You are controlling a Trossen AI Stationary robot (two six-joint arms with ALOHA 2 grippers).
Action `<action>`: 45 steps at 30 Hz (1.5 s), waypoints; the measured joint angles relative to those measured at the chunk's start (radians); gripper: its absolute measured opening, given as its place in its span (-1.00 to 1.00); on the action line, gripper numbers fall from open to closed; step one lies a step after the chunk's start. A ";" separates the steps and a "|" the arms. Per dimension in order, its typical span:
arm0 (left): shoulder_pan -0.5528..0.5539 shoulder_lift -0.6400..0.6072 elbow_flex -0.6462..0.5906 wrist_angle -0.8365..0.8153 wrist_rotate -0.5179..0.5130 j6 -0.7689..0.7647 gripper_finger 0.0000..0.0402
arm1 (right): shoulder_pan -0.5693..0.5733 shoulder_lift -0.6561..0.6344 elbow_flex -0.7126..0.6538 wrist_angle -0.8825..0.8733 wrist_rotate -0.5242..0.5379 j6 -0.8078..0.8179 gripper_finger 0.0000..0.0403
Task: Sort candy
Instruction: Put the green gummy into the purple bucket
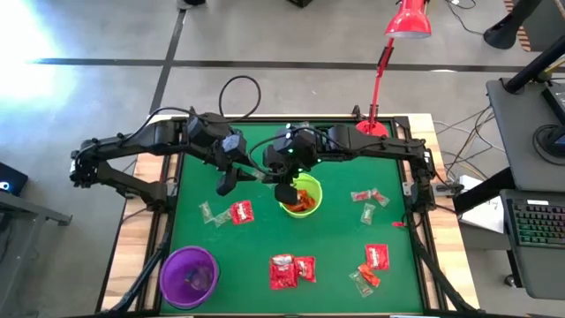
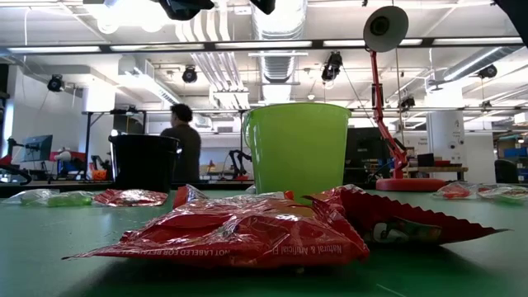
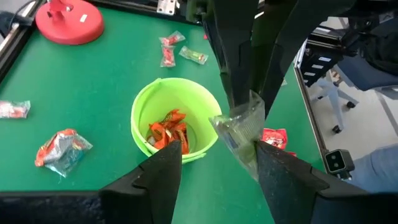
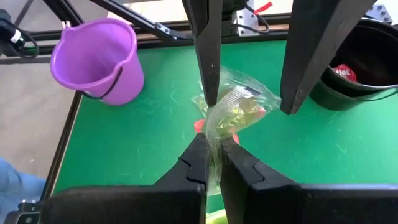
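Observation:
My right gripper (image 4: 211,146) is shut on a clear-wrapped candy (image 4: 239,106), above and just off the far-left side of the lime-green bowl (image 1: 311,205). That bowl holds orange-red wrappers (image 3: 168,129). My left gripper (image 3: 217,163) is open and hangs just left of it (image 1: 225,183), facing the held candy (image 3: 239,127); I see no touch. Red packets (image 1: 240,212) and clear twist wrappers (image 1: 207,212) lie flat on the green mat. The black bowl (image 4: 367,56) holds a red packet. My right gripper pinches the clear wrapper between its two fingers at one edge (image 4: 216,127), coming from the right with the fingers (image 3: 239,74) slanting down to the left. The candy is lifted clear and hangs below the fingertips, beside the green bowl's rim (image 3: 211,121).
The purple bowl (image 1: 188,276) stands at the near-left corner. More red packets (image 1: 291,269) and candies (image 1: 369,201) lie at the near and right parts of the mat. A red lamp base (image 1: 371,126) stands at the far edge. A person (image 2: 183,140) stands in the room behind.

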 joint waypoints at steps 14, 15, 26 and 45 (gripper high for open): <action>0.000 0.010 0.000 0.035 0.050 0.060 -0.64 | 0.000 0.004 0.000 0.008 0.026 0.017 -0.94; 0.000 0.010 0.000 0.035 0.050 0.065 -0.71 | 0.000 0.004 0.000 0.008 0.026 0.016 -0.94; 0.000 0.010 0.000 0.027 0.067 0.072 -0.95 | 0.000 0.005 0.000 0.008 0.026 0.022 -0.93; -0.012 -0.009 -0.001 -0.206 0.296 0.004 -0.98 | -0.002 0.000 0.016 -0.027 0.025 0.022 -0.25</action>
